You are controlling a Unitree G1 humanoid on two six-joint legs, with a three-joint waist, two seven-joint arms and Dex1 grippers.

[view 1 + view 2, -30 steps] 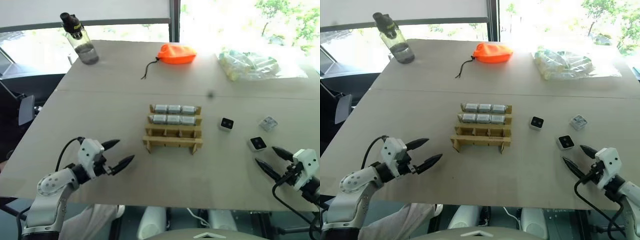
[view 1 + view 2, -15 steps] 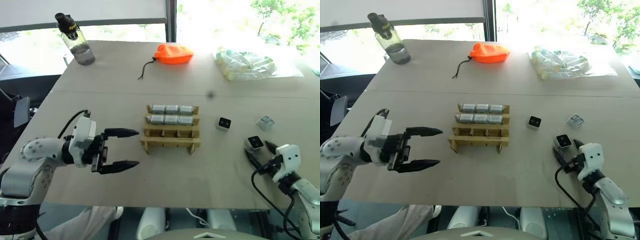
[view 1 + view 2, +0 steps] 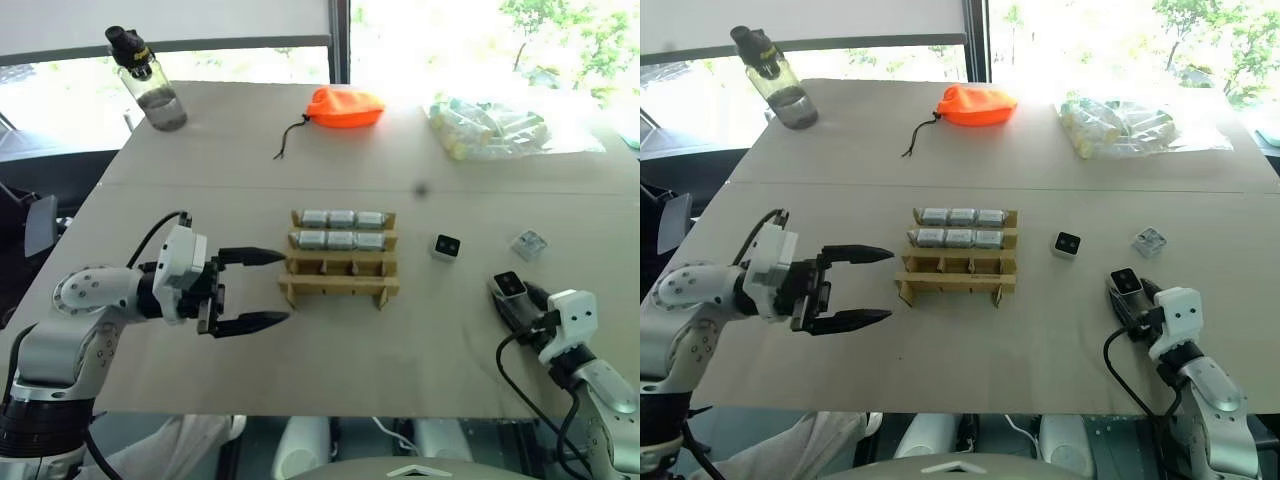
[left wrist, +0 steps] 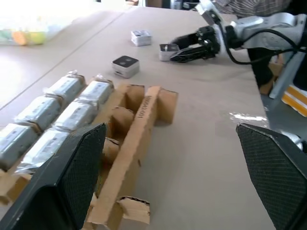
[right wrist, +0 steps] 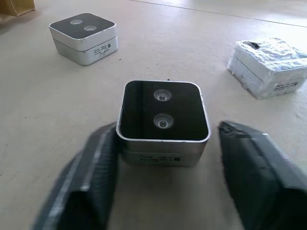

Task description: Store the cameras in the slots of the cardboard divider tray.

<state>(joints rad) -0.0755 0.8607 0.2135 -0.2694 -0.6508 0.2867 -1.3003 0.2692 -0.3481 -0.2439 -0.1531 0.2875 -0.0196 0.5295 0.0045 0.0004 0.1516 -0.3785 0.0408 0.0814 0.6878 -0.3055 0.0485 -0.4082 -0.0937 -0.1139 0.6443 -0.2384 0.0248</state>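
Tan table (image 3: 180, 190) beside bright windows (image 3: 470, 30)

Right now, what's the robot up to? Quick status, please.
Left gripper open beside tray. Right gripper straddling a camera, jaws partly closed, one touching. Nothing in the way.

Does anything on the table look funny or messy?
One camera by the right pincer looks odd: its top is crinkled and silvery, like wrapping, with no black lens face. The other two loose cameras show theirs. The cardboard tray sits straight.
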